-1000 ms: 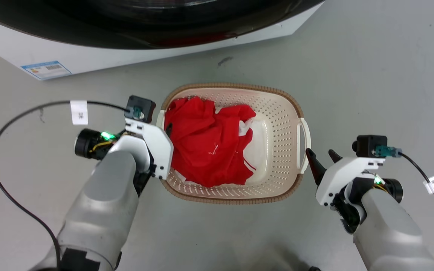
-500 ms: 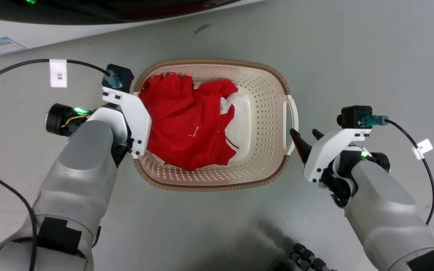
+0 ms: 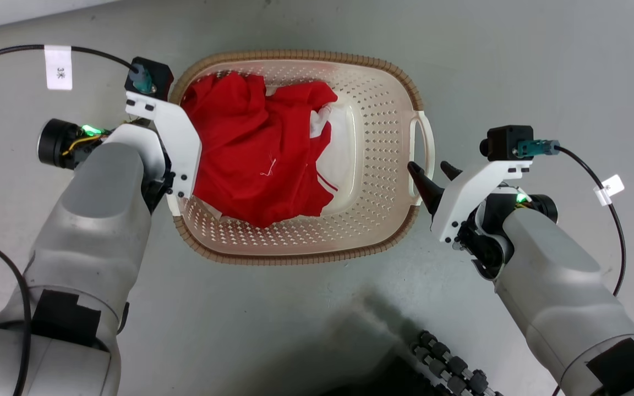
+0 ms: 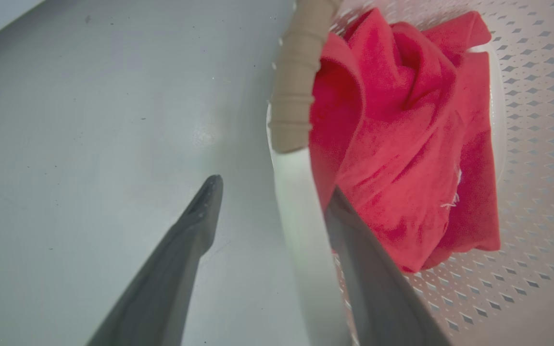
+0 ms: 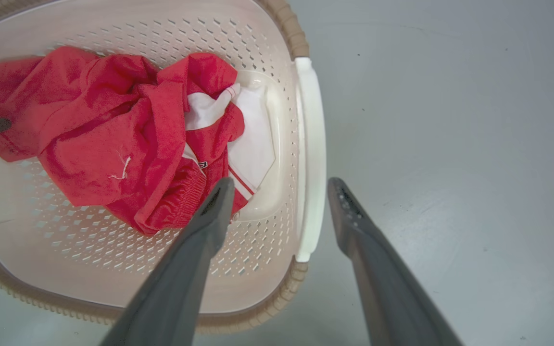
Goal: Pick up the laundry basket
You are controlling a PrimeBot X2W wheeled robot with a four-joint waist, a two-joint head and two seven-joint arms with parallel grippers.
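The laundry basket (image 3: 388,104), cream and perforated with a brown rim, sits on the grey floor with a crumpled red garment (image 3: 251,148) in it. My left gripper (image 4: 273,187) is open and straddles the basket's white left handle (image 4: 301,226): one finger outside over the floor, the other inside against the red cloth. In the head view its fingers are hidden under the white wrist mount (image 3: 176,137). My right gripper (image 5: 281,182) is open over the white right handle (image 5: 311,154), one finger inside the basket (image 5: 171,33) and one outside. In the head view the right gripper (image 3: 431,168) reaches that handle.
A white strip of the washing machine's base (image 3: 9,14) shows at the top left. Black cables (image 3: 9,52) trail from both wrists. My base with its black rollers (image 3: 449,363) sits at the bottom edge. Bare grey floor (image 3: 542,66) surrounds the basket.
The head camera has tilted, so the basket sits higher in the picture and the washing machine has nearly left it. My right gripper has come down, its fingers now either side of the right handle.
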